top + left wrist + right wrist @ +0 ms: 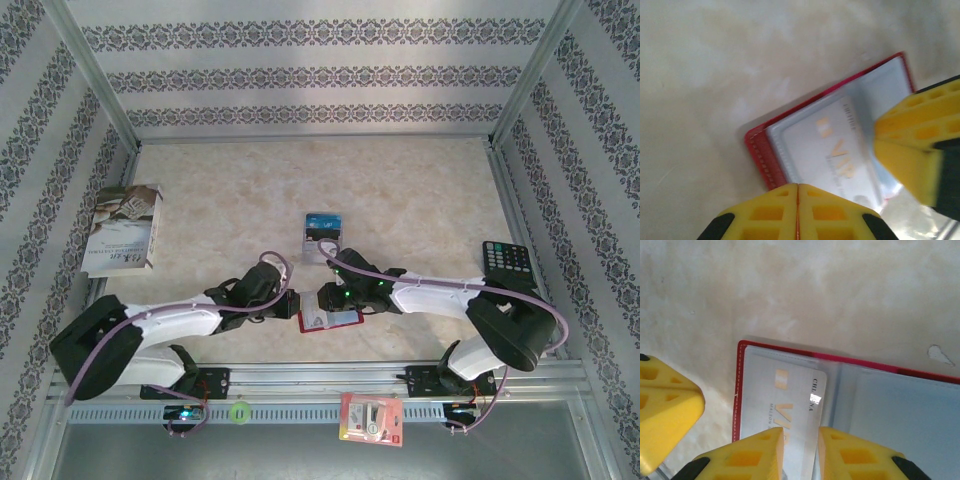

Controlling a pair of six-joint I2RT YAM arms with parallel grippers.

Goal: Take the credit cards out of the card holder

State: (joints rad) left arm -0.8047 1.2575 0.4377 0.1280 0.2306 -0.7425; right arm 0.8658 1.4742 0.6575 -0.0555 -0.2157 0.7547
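Since the credit card [792, 390] looks stiff and slick, pinch its free edge: your right pincer [800, 445] parted, left pincer [797, 205] closed at the card holder [759, 147].

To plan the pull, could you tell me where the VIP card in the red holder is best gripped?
Probably take the VIP card by its long edge facing the fold, coming from the card holder's open middle: it lies flat, walled by red border elsewhere.

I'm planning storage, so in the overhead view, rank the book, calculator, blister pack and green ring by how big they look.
1. book, largest
2. blister pack, though it may sit nearer the camera
3. calculator
4. green ring, smallest
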